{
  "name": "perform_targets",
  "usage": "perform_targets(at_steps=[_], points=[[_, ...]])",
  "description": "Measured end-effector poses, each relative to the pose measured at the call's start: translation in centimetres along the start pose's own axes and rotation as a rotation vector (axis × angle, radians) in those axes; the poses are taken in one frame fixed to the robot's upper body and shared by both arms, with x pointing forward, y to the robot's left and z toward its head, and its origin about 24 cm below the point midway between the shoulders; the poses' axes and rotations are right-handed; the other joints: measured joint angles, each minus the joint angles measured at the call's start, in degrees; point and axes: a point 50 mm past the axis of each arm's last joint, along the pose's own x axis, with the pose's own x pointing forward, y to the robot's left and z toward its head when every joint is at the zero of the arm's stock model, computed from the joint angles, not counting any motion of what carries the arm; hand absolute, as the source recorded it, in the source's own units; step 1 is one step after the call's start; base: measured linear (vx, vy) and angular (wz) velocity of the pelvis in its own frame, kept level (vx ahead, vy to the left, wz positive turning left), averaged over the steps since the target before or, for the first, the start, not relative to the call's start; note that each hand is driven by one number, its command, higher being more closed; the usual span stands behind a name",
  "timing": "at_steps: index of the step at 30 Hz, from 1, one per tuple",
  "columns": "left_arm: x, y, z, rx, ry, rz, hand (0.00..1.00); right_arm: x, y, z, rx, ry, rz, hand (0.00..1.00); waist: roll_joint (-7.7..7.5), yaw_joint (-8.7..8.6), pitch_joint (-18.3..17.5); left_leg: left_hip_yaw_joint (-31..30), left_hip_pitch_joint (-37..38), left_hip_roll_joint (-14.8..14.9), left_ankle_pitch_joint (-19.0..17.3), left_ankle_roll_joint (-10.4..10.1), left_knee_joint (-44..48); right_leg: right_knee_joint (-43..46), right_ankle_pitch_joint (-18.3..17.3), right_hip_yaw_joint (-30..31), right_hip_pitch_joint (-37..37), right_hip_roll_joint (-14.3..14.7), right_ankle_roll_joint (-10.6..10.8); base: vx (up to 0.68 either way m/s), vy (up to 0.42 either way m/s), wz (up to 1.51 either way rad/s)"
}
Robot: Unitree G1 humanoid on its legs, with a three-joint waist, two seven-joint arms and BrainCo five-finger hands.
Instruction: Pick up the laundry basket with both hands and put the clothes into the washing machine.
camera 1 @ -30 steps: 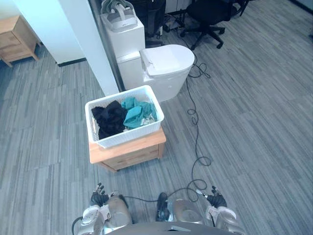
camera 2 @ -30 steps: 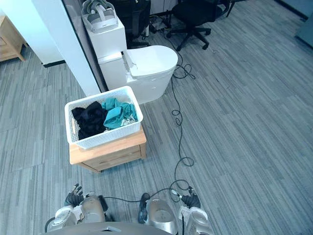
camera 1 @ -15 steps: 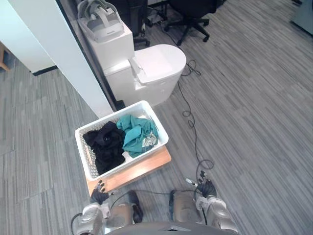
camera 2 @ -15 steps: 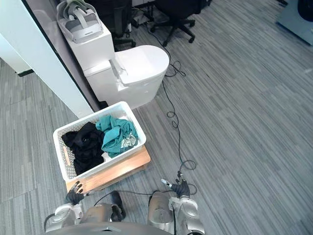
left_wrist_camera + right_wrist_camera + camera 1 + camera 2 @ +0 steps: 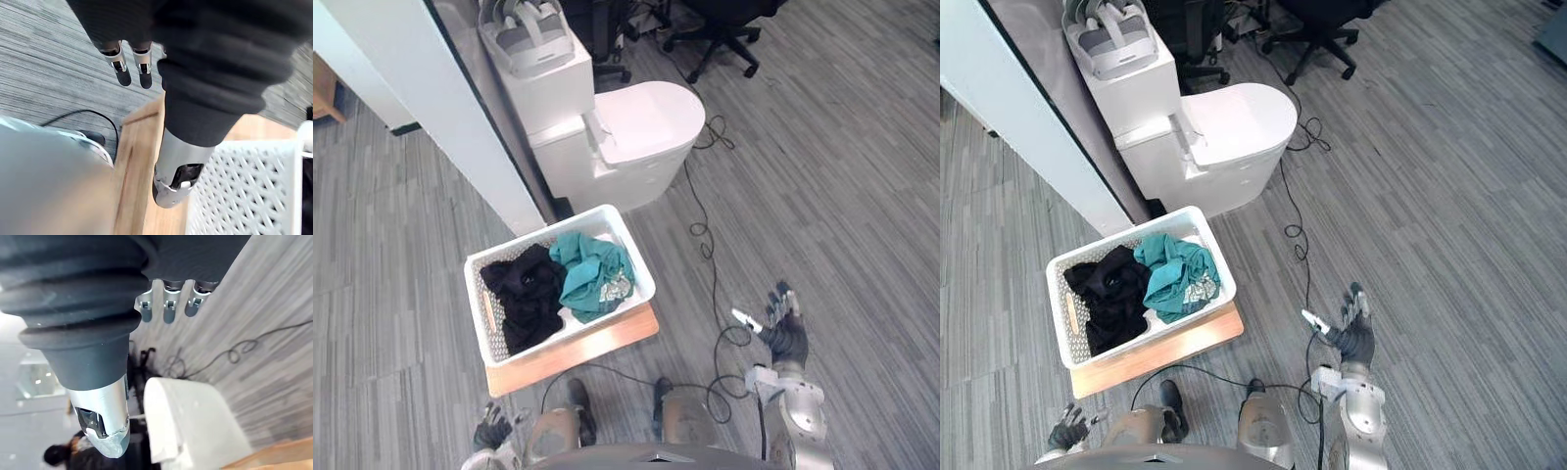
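A white lattice laundry basket [image 5: 570, 331] sits on a low wooden cabinet [image 5: 579, 354], holding black clothes [image 5: 522, 294] and teal clothes [image 5: 592, 274]. Behind it stands a white toilet-shaped unit [image 5: 641, 122] with its rounded lid closed. My left hand [image 5: 492, 431] hangs low, near the cabinet's front left corner, fingers relaxed and empty. In the left wrist view its thumb [image 5: 183, 161] lies over the cabinet top [image 5: 137, 161] beside the basket wall [image 5: 244, 186]. My right hand [image 5: 785, 333] is raised to the right of the basket, well apart from it, fingers spread.
A headset [image 5: 527, 24] rests on the white box behind the unit. A white partition [image 5: 440, 108] runs back on the left, close to the basket. An office chair [image 5: 724, 15] stands further back. Grey carpet stretches open to the right.
My right hand has lifted from beside the leg, up and out to the right, with its fingers spread. The left hand has drawn back. The camera shifted a little.
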Motion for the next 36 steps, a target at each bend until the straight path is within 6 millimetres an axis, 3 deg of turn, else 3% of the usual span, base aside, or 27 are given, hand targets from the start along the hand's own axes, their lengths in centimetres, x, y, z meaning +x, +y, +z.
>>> perform_targets(at_steps=[2, 3, 6, 9, 10, 11, 12, 16, 19, 21, 22, 24, 26, 30, 36], points=[[0.2, -0.2, 1.8, -0.085, -0.073, 0.009, 0.00, 1.7, 1.3, 2.2, 0.016, -0.114, 0.037, 0.00, -0.06, 0.04, 2.02, -1.91, -3.86, -0.23, 0.13, 0.21, 2.28, 2.78, -0.81, -1.65, -2.84, -0.90, -0.46, -0.13, 0.000, 0.57], [0.4, -0.9, 4.8, -0.158, -0.194, -0.009, 0.00, 3.1, 2.1, 3.8, 0.010, -0.191, 0.073, 0.00, -0.01, 0.66, 3.92, -3.35, -6.87, -0.63, 0.23, 0.35, 3.89, 5.75, -1.99, -3.09, -5.23, -1.92, -0.74, -0.18, -0.021, 0.57], [-0.2, -2.6, 10.9, -0.247, -0.423, -0.076, 0.00, 5.5, 3.4, 6.9, -0.017, -0.321, 0.127, 0.00, 0.43, 2.09, 6.31, -4.76, -11.00, -0.74, -0.21, 0.30, 6.59, 9.46, -3.32, -4.70, -8.54, -3.21, -1.39, -0.18, -0.034, 0.50], [-2.7, -4.5, 19.1, -0.299, -0.729, -0.202, 0.00, 8.1, 4.9, 11.8, -0.028, -0.507, 0.171, 0.00, 1.35, 2.51, 8.56, -2.05, -15.65, 1.45, 0.38, 0.75, 9.43, 12.68, -3.82, -6.80, -12.18, -4.40, -2.02, -0.10, -0.049, 0.42], [-4.5, -5.3, 23.0, -0.300, -0.868, -0.273, 0.00, 9.4, 5.7, 13.9, -0.048, -0.571, 0.203, 0.00, 1.53, 2.60, 10.03, -2.08, -17.52, 1.64, 1.20, 1.03, 10.77, 14.30, -3.94, -7.16, -13.60, -4.78, -2.18, -0.08, -0.047, 0.25], [-5.4, -5.7, 24.6, -0.288, -0.924, -0.302, 0.00, 9.9, 5.9, 14.6, -0.062, -0.586, 0.210, 0.00, 1.62, 2.74, 10.49, -2.19, -18.26, 1.67, 1.30, 1.12, 11.33, 14.80, -3.94, -7.25, -14.22, -4.91, -2.19, -0.11, -0.008, 0.21], [-7.5, -6.8, 27.9, -0.246, -1.050, -0.376, 0.00, 11.1, 5.9, 15.9, -0.075, -0.606, 0.196, 0.00, 1.68, 3.35, 11.20, -2.38, -20.27, 1.65, 1.35, 1.22, 12.41, 15.87, -3.99, -7.48, -15.94, -5.31, -2.26, -0.08, 0.017, 0.12], [-12.1, -10.6, 33.1, -0.091, -1.245, -0.562, 0.00, 12.9, 5.7, 18.0, -0.131, -0.613, 0.165, 0.00, 2.21, 4.35, 12.10, -3.36, -24.78, 1.23, 1.64, 1.68, 14.24, 17.82, -3.98, -8.51, -19.35, -6.50, -2.26, -0.07, 0.021, 0.19], [-14.6, -14.1, 35.3, 0.081, -1.291, -0.720, 0.00, 13.5, 6.5, 19.3, -0.176, -0.628, 0.196, 0.00, 2.10, 4.61, 13.07, -2.88, -26.94, 1.35, 1.66, 1.83, 14.92, 18.89, -3.98, -9.29, -20.89, -7.32, -2.26, -0.05, 0.010, 0.21], [-16.1, -17.2, 36.3, 0.271, -1.289, -0.814, 0.00, 14.5, 7.7, 20.6, -0.180, -0.632, 0.245, 0.00, 2.05, 4.75, 13.92, 0.17, -28.94, 2.95, 1.50, 2.41, 16.34, 19.94, -3.98, -9.36, -22.90, -7.87, -2.26, -0.04, -0.015, 0.10], [-16.2, -17.5, 36.4, 0.283, -1.289, -0.821, 0.00, 14.6, 7.8, 20.8, -0.172, -0.630, 0.253, 0.00, 2.04, 4.80, 13.92, 0.20, -29.29, 2.94, 1.60, 2.58, 16.45, 20.06, -3.97, -9.36, -23.19, -7.91, -2.25, -0.02, 0.000, 0.04], [-14.8, -18.4, 37.4, 0.359, -1.249, -0.757, 0.00, 15.1, 9.0, 20.6, -0.099, -0.573, 0.349, 0.00, 1.87, 5.06, 14.02, 0.89, -30.14, 2.81, 2.05, 3.25, 16.49, 20.51, -3.95, -9.20, -24.36, -8.24, -2.24, 0.00, 0.000, 0.00], [-12.7, -17.9, 37.7, 0.406, -1.178, -0.664, 0.00, 15.4, 10.1, 20.0, -0.051, -0.505, 0.441, 0.00, 1.86, 4.98, 14.02, 1.14, -29.98, 2.69, 2.33, 3.41, 16.15, 20.63, -3.96, -9.11, -24.57, -8.36, -2.25, 0.03, -0.014, -0.02], [-9.5, -17.9, 36.5, 0.480, -1.041, -0.588, 0.00, 16.2, 11.2, 19.8, -0.046, -0.414, 0.550, 0.00, 1.85, 5.24, 14.01, 1.53, -28.81, 2.20, 4.28, 3.24, 13.74, 20.59, -3.93, -9.08, -24.54, -8.48, -2.31, 0.02, -0.054, 0.04], [-9.3, -18.6, 34.3, 0.480, -1.011, -0.646, 0.00, 16.1, 11.7, 19.6, -0.110, -0.391, 0.605, 0.00, 1.81, 5.87, 13.96, 2.01, -24.94, 1.48, 6.94, 2.64, 8.46, 19.23, -3.70, -9.15, -22.52, -8.43, -2.66, -0.01, -0.057, 0.01]])
